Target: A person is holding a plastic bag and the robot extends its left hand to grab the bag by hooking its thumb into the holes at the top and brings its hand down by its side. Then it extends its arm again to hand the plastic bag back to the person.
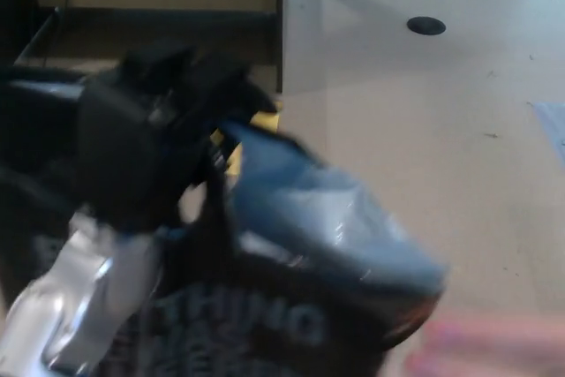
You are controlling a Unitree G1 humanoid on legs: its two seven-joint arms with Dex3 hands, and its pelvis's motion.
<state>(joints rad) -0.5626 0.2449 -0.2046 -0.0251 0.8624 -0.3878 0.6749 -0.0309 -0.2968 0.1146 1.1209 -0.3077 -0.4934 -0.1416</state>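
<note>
The floor (424, 156) is big and tan, and it fills the right side and the top of the picture. The plastic bag (300, 253) is the next biggest thing. It is dark and shiny, with pale letters low on its front, and it fills the bottom middle. It looks blurry. The bag hangs up in the air, close to the camera, not on the floor. The silvery left arm shows at the bottom left.

The left hand (141, 147) is black and comes in from the left. It sits at the top of the bag, right against it, and it is grasping the bag there. The blur hides just how the thumb hooks in. The right hand does not show.

A dark cabinet edge (278, 24) stands at the back. A pink blur (485, 350) sits in the bottom right corner, too fuzzy to tell what it is. A bit of yellow paper (231, 152) peeks out beside the hand. A small dark round spot (425, 26) lies on the floor, far back.
</note>
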